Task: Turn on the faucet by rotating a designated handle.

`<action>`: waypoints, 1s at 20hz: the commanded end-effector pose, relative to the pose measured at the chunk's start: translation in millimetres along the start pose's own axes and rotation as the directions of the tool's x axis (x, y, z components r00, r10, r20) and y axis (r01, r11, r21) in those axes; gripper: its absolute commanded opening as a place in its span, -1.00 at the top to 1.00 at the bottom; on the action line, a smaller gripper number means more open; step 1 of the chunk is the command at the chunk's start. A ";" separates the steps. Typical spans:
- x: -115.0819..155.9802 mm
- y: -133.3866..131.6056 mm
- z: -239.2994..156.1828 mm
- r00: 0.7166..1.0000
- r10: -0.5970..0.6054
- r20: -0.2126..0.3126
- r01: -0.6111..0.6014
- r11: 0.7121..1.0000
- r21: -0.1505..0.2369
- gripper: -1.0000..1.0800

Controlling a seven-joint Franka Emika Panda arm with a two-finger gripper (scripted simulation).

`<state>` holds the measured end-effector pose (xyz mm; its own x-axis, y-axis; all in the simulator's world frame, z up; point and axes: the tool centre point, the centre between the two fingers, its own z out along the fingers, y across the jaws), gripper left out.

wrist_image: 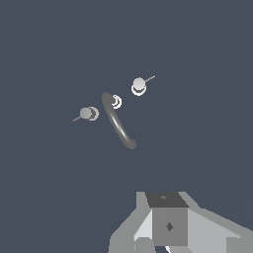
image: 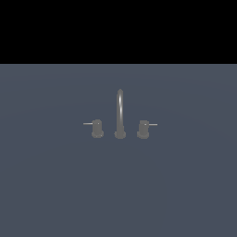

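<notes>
Pincer [wrist_image: 165, 232] only shows as grey housing in the wrist view, so can't tell how open it is; nothing visibly held, well clear of the faucet [image: 120, 113]. That sits mid-desk, with a handle [image: 144, 129] on each side of the spout, levers pointing outward in the exterior view.
</notes>
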<state>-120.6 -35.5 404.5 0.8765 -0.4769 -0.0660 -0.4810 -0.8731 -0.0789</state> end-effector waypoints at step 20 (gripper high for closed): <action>148.2 -12.1 152.3 0.824 0.566 -0.014 -0.566 0.824 0.013 1.00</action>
<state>4.9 -76.2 257.9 0.4891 -0.8678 -0.0881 -0.8722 -0.4870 -0.0447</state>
